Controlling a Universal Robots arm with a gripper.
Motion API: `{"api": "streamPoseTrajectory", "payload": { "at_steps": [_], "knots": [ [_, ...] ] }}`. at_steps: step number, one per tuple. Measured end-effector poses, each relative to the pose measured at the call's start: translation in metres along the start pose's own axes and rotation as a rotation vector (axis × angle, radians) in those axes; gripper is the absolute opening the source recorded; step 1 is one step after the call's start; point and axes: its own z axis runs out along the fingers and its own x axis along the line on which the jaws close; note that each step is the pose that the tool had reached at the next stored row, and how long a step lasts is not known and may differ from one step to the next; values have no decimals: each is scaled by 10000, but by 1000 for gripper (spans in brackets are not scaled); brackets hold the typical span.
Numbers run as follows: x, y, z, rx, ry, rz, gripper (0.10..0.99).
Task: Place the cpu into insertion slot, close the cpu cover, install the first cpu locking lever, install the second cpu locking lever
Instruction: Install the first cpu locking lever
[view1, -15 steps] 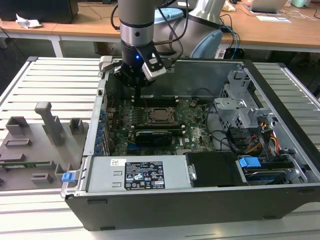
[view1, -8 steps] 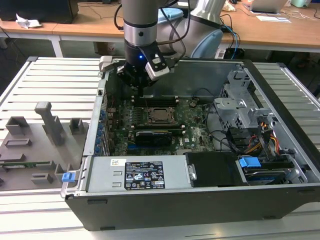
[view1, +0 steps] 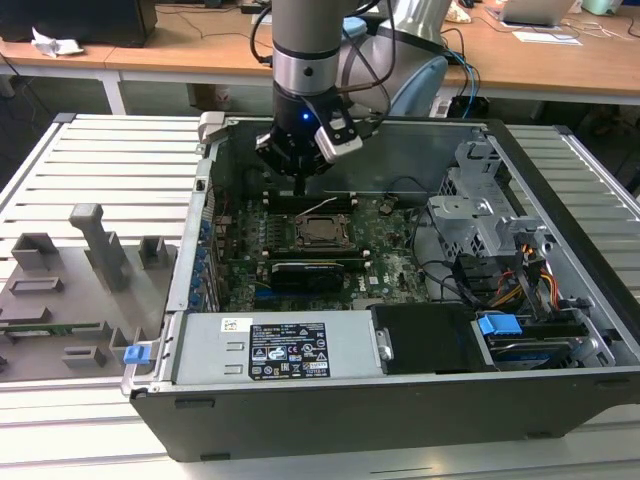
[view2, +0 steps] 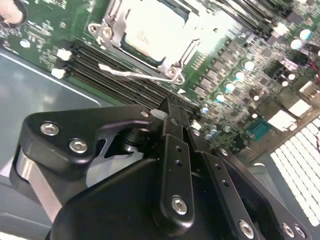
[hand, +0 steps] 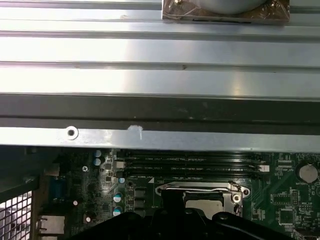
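Observation:
The cpu (view1: 323, 232) lies pale and flat in the insertion slot (view1: 303, 240) on the green board, and its face also shows in the second wrist view (view2: 149, 31) and the first wrist view (hand: 202, 205). The cpu cover (view2: 111, 24) looks folded down around it as a silver frame. A thin pale locking lever (view2: 134, 75) sticks out free along the socket's edge beside the memory slots, also in the exterior view (view1: 322, 206). My gripper (view1: 300, 187) hangs just above and behind the socket, its black fingers (view2: 175, 145) together near the lever, holding nothing I can see.
The open computer case (view1: 330, 410) has tall walls around the board. A black card (view1: 315, 270) sits in front of the socket, and a drive cage (view1: 480, 215) with cables is at the exterior view's right. Grey fixtures (view1: 90, 250) stand on the slatted table at the exterior view's left.

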Motion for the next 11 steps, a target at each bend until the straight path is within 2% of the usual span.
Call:
{"api": "streamPoseTrajectory", "payload": {
  "at_steps": [3, 4, 5, 7, 9, 11],
  "knots": [
    [-21, -1, 7, 4, 1, 0, 106],
    [-21, -1, 8, -47, 0, 2, 106],
    [-22, -1, 9, -273, -4, 2, 106],
    [-22, -6, 10, -648, -10, 0, 106],
    [-35, -7, 27, -637, -10, 1, 106],
    [-70, -10, 58, -568, -7, -19, 106]
  ]
}}
